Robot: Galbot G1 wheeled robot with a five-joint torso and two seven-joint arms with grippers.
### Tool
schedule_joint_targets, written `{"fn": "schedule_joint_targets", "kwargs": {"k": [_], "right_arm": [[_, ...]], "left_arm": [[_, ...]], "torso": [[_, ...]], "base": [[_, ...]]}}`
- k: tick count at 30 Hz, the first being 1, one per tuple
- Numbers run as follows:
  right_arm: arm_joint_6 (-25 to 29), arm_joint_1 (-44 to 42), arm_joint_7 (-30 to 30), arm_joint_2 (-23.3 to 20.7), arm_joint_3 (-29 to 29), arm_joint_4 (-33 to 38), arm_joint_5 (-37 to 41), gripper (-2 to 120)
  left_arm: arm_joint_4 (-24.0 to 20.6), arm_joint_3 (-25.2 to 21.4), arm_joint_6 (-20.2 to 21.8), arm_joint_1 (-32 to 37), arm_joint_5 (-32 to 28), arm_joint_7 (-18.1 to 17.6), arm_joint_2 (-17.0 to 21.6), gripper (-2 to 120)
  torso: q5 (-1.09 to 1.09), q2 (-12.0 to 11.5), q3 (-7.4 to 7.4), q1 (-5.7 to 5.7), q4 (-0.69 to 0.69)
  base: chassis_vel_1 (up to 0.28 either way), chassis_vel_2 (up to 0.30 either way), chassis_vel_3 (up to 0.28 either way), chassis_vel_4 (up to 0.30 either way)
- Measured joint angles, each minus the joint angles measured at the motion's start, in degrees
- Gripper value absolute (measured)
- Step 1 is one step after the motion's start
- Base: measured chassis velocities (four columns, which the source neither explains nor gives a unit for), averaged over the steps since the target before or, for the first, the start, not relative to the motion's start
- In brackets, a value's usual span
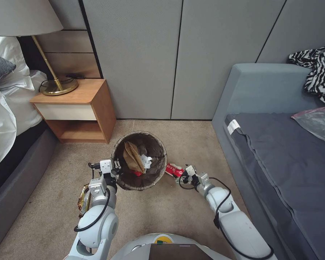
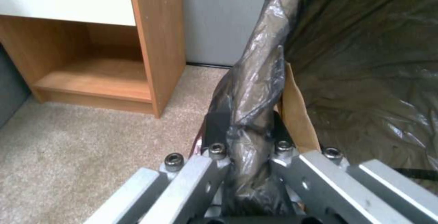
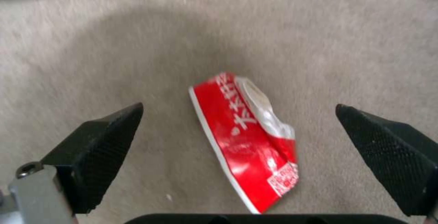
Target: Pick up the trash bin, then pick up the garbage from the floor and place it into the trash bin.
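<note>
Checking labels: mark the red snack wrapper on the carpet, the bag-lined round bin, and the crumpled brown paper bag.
red snack wrapper [image 3: 244,138], right wrist view, red face.
bag-lined round bin [image 1: 120,144], head view, rim.
crumpled brown paper bag [image 1: 132,157], head view, middle.

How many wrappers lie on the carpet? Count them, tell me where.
2: red wrapper below the open right gripper; yellow-brown wrapper beside the left arm. The arms may hide more.

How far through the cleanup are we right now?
Done: the left tool grips the trash bin by its rim, with a brown paper bag and white tissue inside. In hand: the right tool is open over the red wrapper. Left: that wrapper and a yellow wrapper on the carpet.
</note>
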Motion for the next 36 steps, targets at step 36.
{"fn": "schedule_joint_targets", "kwargs": {"k": [36], "right_arm": [[7.3, 19.9, -3.8, 2.5, -5.5, -35.2, -4.5, 100]], "left_arm": [[0.4, 0.9, -0.5, 1.4, 2.0, 0.0, -0.9, 2]], "torso": [[-0.01, 0.0, -0.01, 0.00, 0.00]], "base": [[0.000, 0.000, 0.000, 0.000]]}}
